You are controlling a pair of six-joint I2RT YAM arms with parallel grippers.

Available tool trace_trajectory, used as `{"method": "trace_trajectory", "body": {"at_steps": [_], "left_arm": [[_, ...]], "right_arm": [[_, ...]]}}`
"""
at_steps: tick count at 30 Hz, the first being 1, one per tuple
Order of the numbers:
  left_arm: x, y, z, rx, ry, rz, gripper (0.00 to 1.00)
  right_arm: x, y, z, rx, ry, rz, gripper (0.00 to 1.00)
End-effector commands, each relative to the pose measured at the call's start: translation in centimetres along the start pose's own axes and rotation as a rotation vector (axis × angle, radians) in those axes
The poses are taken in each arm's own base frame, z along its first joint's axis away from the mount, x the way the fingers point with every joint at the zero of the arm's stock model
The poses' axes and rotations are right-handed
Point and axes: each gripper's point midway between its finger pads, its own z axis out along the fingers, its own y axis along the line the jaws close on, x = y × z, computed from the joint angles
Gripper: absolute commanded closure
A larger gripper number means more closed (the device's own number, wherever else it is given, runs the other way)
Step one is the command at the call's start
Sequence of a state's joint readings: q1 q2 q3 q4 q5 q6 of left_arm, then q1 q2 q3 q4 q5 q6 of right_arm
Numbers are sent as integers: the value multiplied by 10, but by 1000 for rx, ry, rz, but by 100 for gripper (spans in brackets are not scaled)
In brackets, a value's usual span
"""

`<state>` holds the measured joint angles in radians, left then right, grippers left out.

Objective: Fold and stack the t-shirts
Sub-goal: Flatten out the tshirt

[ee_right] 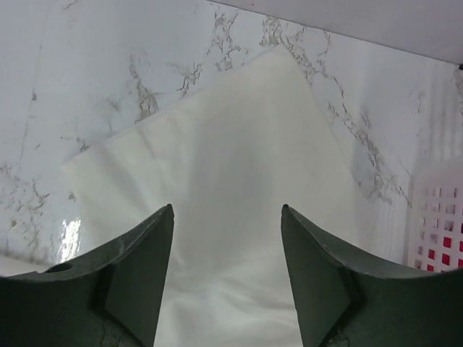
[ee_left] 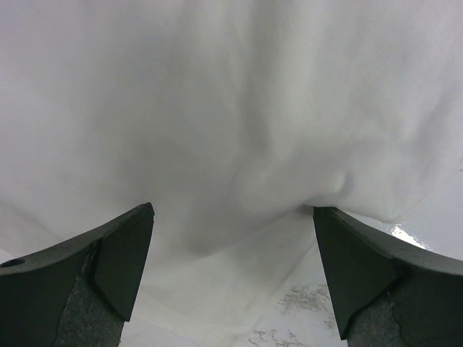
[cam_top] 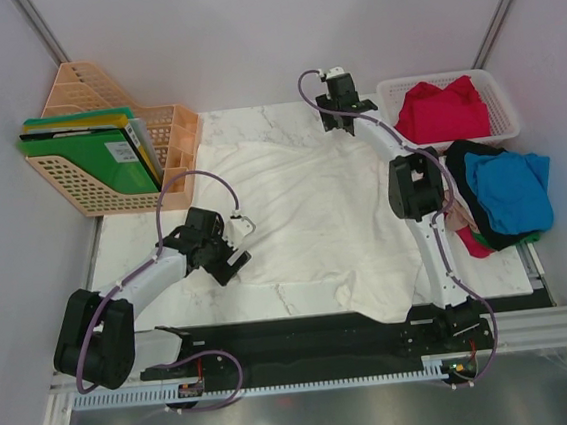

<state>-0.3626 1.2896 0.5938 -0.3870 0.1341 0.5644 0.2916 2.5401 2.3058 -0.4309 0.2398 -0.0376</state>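
Across the top external view, a large white t-shirt (cam_top: 304, 220) lies spread and creased over the middle of the marble tabletop (cam_top: 126, 248), its near hem reaching the front edge. The left pincer (cam_top: 234, 267) sits at the shirt's near-left edge; the right pincer (cam_top: 336, 102) sits over its far-right corner. A red t-shirt (cam_top: 441, 109) is bunched in a white mesh basket (cam_top: 492, 87) at far right. Nearer, a bright blue t-shirt (cam_top: 507, 189) lies on a black t-shirt (cam_top: 464, 155) in a loose heap. Green folders (cam_top: 87, 156) stand in a peach rack (cam_top: 170, 133) at far left

Left wrist view: the left pincer (ee_left: 231, 275) has its fingers (ee_left: 123, 260) spread wide, nothing between them; white cloth (ee_left: 231, 108) fills the frame, with bare marble (ee_left: 289, 311) below

Right wrist view: the right pincer (ee_right: 228, 275) is likewise spread and pinches nothing; a flat corner of the white t-shirt (ee_right: 231, 181) lies beyond it on the marble (ee_right: 108, 72), and the basket wall (ee_right: 441, 217) shows red through its holes at right
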Motion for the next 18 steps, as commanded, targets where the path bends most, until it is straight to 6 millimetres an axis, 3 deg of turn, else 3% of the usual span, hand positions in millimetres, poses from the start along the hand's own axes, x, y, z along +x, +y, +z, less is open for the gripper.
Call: {"method": "trace_trajectory", "body": {"at_steps": [1, 2, 8, 13, 18], "left_arm": [[40, -11, 9, 7, 138, -19, 2], [41, -11, 8, 6, 145, -18, 2], [43, -12, 6, -1, 150, -33, 2], [44, -14, 5, 4, 156, -35, 2], [44, -13, 5, 1, 156, -37, 2]], "right_arm": [[8, -1, 24, 49, -17, -38, 31], [21, 0, 33, 58, 2, -53, 31], [51, -12, 57, 153, 41, -146, 30], [54, -19, 57, 179, 46, -190, 30], [60, -54, 54, 390, 65, -290, 30]]}}
